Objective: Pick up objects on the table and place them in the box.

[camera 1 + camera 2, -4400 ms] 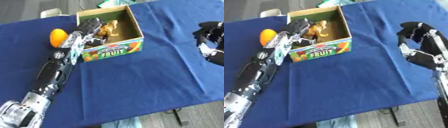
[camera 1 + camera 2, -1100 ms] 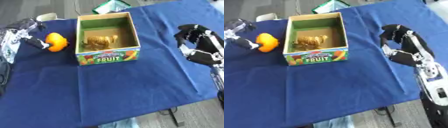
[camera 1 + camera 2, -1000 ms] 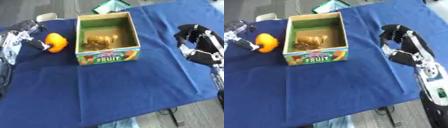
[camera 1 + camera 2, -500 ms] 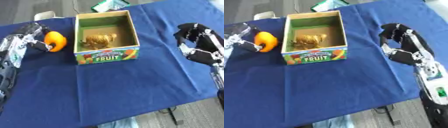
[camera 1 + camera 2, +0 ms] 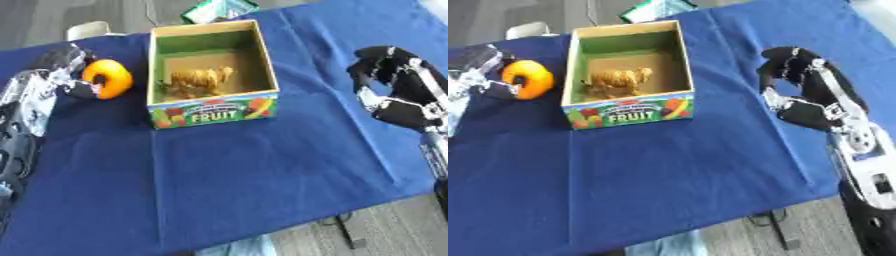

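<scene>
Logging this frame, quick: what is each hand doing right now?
Left hand: shut on the orange fruit, beside the box.
Right hand: fingers curled, holding nothing, over the blue cloth.

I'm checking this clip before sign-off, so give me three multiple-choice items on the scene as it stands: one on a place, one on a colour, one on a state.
1. Where does the orange fruit lie?
A. On the cloth left of the box
B. Inside the box
C. By the right hand

2. What colour is the box's inner wall?
A. Red
B. Green
C. White

3. What is the left hand doing?
A. Resting flat, far from everything
B. Reaching into the box
C. Curled round the orange fruit

Answers:
1. A: the fruit sits on the blue cloth, outside the box's left wall.
2. B: the walls above the brown toy animal are green.
3. C: its fingers wrap the fruit's left side, while the right hand is apart, curled on nothing.
</scene>
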`<state>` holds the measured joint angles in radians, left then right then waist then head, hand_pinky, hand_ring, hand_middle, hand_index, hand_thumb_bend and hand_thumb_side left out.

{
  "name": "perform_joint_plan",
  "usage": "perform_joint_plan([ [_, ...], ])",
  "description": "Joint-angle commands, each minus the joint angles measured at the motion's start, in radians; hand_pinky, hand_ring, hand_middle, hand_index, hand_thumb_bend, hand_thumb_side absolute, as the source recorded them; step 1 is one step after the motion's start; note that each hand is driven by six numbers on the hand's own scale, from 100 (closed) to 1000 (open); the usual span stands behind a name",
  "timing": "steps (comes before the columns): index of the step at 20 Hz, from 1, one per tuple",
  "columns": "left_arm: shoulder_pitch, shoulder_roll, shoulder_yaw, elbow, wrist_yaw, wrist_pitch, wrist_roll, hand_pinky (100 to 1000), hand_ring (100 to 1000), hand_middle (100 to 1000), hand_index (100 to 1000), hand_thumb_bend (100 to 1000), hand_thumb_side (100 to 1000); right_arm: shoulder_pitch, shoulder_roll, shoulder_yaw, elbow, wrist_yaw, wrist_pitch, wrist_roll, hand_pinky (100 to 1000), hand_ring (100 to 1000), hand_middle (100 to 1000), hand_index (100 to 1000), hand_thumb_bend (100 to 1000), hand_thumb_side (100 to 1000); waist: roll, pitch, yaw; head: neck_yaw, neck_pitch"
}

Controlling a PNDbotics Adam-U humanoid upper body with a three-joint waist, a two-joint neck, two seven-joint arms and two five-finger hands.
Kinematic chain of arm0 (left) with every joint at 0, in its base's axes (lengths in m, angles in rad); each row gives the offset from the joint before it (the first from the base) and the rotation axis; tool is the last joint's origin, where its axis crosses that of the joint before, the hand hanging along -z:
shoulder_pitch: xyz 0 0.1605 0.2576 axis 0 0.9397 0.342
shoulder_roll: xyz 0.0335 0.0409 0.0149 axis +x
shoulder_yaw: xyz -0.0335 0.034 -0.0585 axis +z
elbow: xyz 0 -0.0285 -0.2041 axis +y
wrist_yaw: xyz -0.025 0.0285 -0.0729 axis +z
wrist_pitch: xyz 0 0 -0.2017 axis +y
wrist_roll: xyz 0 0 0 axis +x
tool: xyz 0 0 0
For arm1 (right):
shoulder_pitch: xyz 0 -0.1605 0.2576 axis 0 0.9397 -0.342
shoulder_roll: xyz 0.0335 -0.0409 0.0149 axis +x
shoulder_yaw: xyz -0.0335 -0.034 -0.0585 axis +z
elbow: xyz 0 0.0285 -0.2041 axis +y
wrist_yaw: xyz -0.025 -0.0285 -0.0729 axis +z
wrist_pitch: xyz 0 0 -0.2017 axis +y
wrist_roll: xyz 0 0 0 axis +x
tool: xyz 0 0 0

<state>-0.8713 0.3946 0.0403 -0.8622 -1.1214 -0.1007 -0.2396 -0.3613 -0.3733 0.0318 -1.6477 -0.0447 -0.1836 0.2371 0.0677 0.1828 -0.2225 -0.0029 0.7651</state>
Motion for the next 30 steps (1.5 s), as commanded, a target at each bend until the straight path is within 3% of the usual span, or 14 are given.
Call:
perform_joint_plan([
  [1, -0.017, 0.019, 0.006, -0.029, 0.012, -0.001, 0.020, 663, 470, 356, 531, 100, 163, -0.014, -0.010, -0.004, -0.011, 0.001, 0.000, 0.000, 720, 707, 579, 768, 100, 100, -0.005, -0.016, -0.001, -0.004, 0.005],
  [4, -0.026, 0.027, 0.006, -0.059, 0.031, -0.009, 0.030, 656, 456, 305, 477, 100, 166, -0.012, -0.010, -0.004, -0.010, 0.001, 0.000, -0.001, 720, 707, 579, 768, 100, 100, -0.005, -0.018, 0.001, -0.006, 0.005],
  [14, -0.086, 0.041, -0.021, -0.200, 0.103, -0.064, 0.014, 659, 454, 307, 476, 100, 168, -0.007, -0.009, -0.003, -0.007, 0.001, 0.002, 0.001, 721, 707, 579, 769, 100, 100, -0.001, -0.030, 0.001, -0.008, 0.005],
  [21, -0.136, -0.030, -0.060, -0.228, 0.091, -0.093, 0.019, 661, 462, 321, 491, 100, 163, -0.014, -0.007, 0.006, -0.005, 0.000, 0.001, 0.009, 721, 707, 579, 769, 100, 100, 0.000, -0.030, -0.018, 0.007, 0.005],
  [30, -0.139, -0.118, -0.100, -0.178, 0.025, -0.116, 0.075, 666, 480, 368, 530, 100, 150, -0.027, 0.002, 0.016, -0.003, -0.003, 0.001, 0.022, 722, 706, 579, 769, 100, 100, -0.002, -0.020, -0.045, 0.024, 0.005],
])
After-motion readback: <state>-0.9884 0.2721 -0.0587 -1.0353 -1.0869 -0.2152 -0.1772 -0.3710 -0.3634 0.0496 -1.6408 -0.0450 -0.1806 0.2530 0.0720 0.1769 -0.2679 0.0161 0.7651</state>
